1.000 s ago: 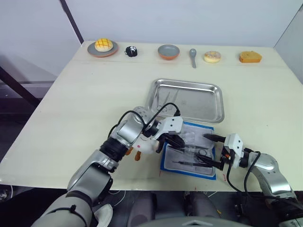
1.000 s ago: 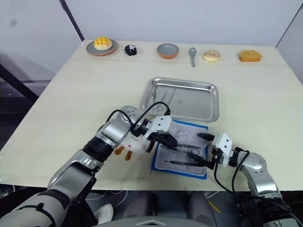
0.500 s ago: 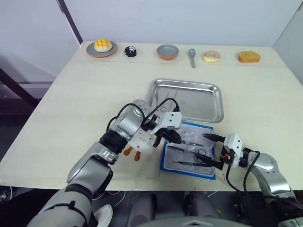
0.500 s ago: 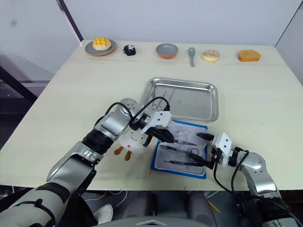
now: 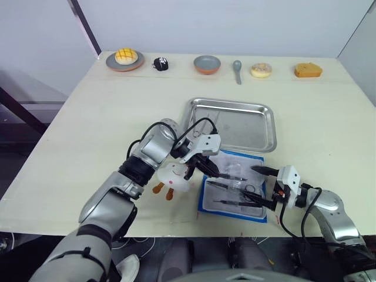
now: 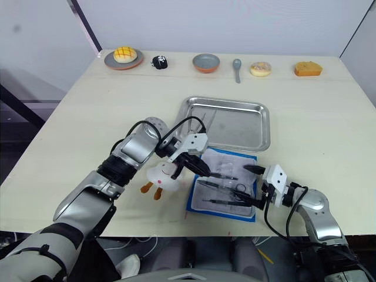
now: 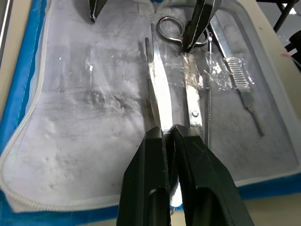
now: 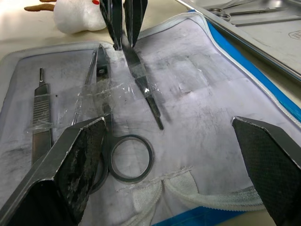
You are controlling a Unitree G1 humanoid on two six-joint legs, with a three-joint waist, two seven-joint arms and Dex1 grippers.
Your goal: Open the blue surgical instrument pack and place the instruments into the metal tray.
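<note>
The blue surgical instrument pack (image 5: 202,200) lies open near the table's front edge, its pale lining (image 7: 94,108) facing up. My left gripper (image 5: 209,168) is shut on slim silver tweezers (image 7: 157,84), whose tip points across the lining. Scissors (image 8: 127,155) and a scalpel-like tool (image 8: 40,103) lie in the pack under clear film. My right gripper (image 5: 263,187) stands open at the pack's right edge, holding nothing. The metal tray (image 5: 258,132) sits just behind the pack with a few instruments (image 5: 208,120) at its left end.
A white plush toy (image 5: 173,176) lies against the pack's left side, under my left wrist. Along the table's far edge stand a plate with a bun (image 5: 126,57), a small black toy (image 5: 160,63), a bowl (image 5: 207,63), a spoon (image 5: 237,69), a donut (image 5: 261,70) and a cake (image 5: 308,70).
My left gripper has drawn back a little toward the pack's upper left with the tweezers in it, uncovering more of the plush toy. The right gripper has stayed put.
</note>
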